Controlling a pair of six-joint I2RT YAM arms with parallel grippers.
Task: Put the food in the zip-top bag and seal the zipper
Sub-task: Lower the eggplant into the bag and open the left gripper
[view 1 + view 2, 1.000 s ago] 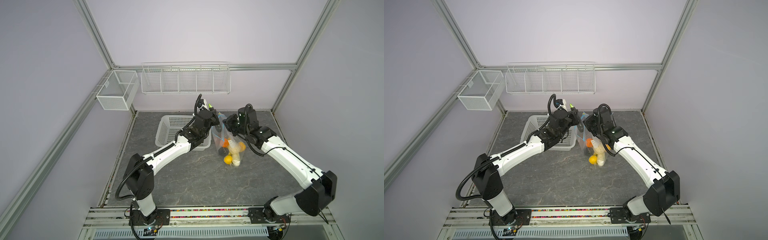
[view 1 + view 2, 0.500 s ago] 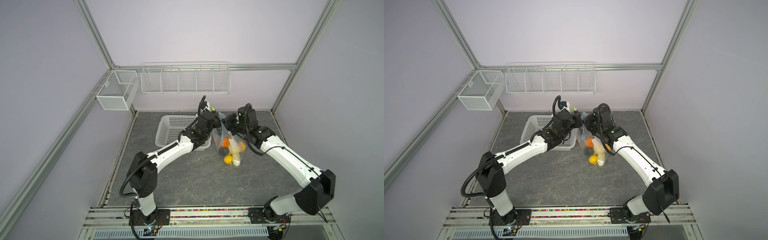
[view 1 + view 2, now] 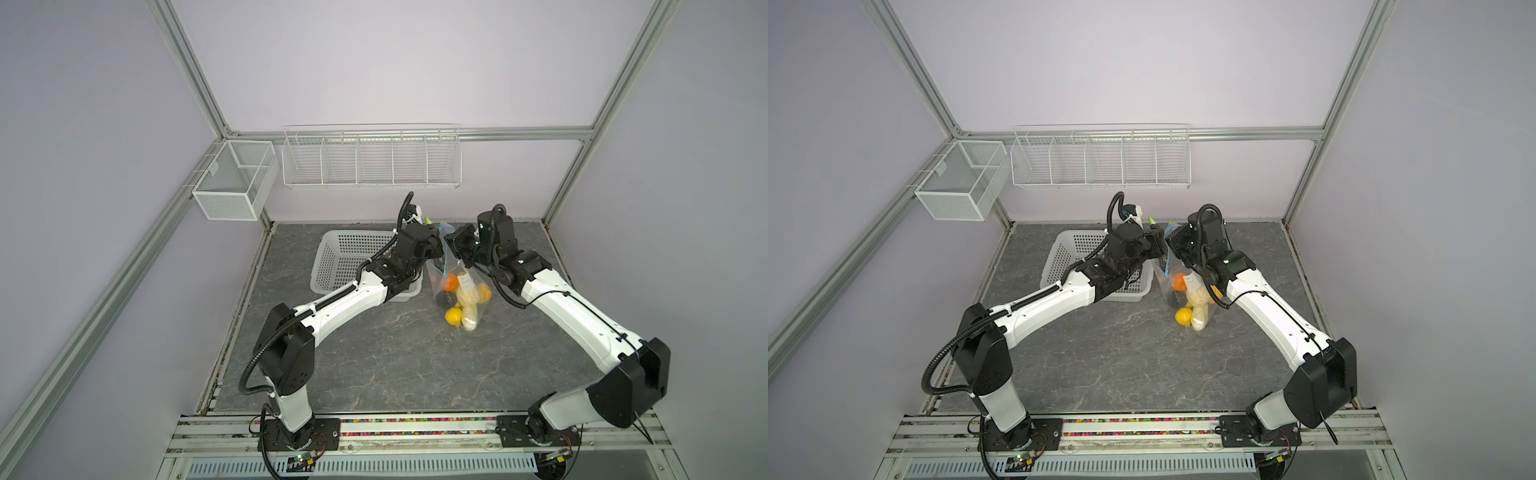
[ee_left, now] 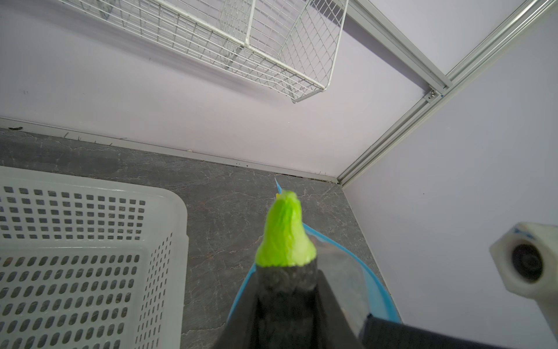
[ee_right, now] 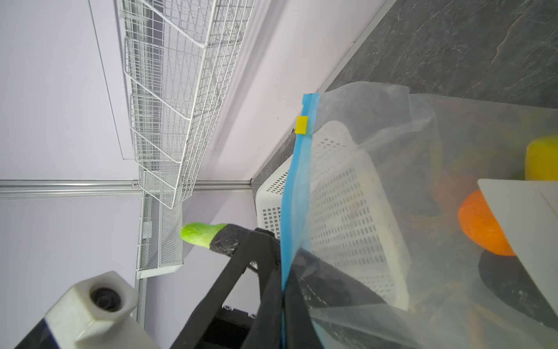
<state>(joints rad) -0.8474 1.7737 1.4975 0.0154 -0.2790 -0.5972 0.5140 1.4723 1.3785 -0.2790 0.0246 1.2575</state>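
right claw [image 5: 280,250] clamps the zipper [image 5: 297,181]; left claw [image 4: 287,272], gripping the green-tipped vegetable [image 4: 283,235], should release only inside the zip-top bag [image 5: 392,121].

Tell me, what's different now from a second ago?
The left pincer, gripping a dark vegetable with a bright green tip, has moved right, closer to the zip-top bag's mouth. Nothing was let go. The right pincer stays clamped on the zipper, holding the bag up; the food inside and the white basket have not moved.
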